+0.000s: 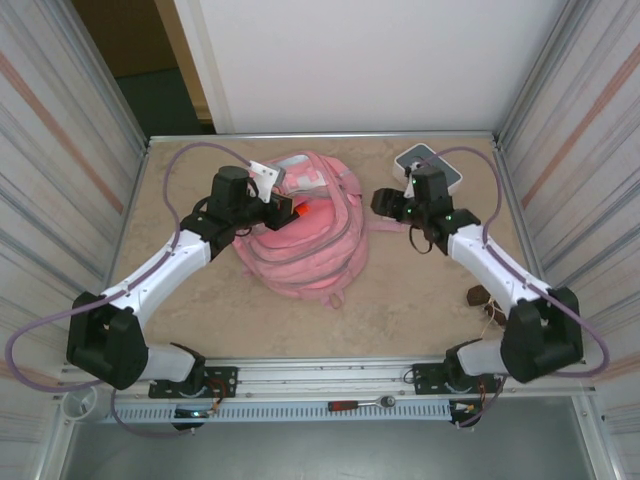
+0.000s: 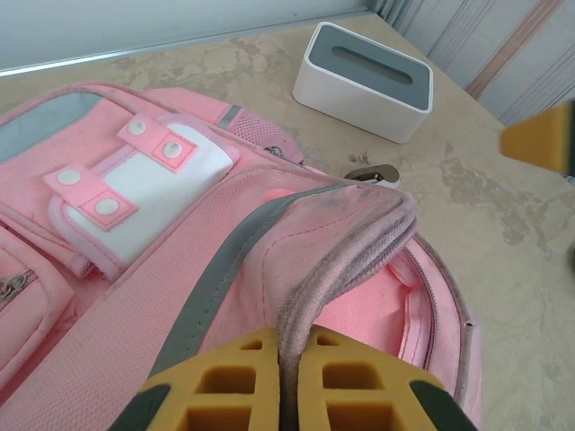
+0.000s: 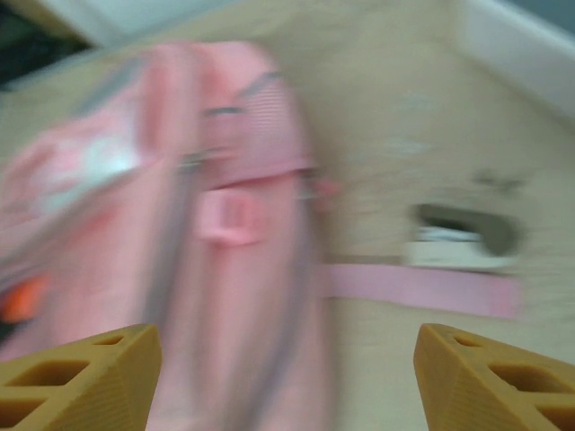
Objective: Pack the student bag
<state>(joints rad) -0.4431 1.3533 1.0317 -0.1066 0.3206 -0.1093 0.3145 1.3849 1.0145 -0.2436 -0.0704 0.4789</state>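
Left tool [image 2: 289, 364]: we see it pinched shut on the student bag [image 1: 312, 250] at its opening's rim.
Right tool [image 3: 283, 359]: jaws wide, nothing between them; bag just ahead.
Bag's place: on the surface [image 1: 400, 310], between both tools.
White-and-grey box [image 2: 364, 79]: beyond the right tool, apart from the bag.

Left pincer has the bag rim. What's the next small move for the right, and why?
Probably lower the right pincer toward the small dark-and-white object: it is open and empty, while the left pincer holds the student bag rim up, mouth gaping.

2 white-and-black arms [image 1: 165, 265], purple cables [image 1: 200, 147], orange end effector fingers [image 2: 229, 382]
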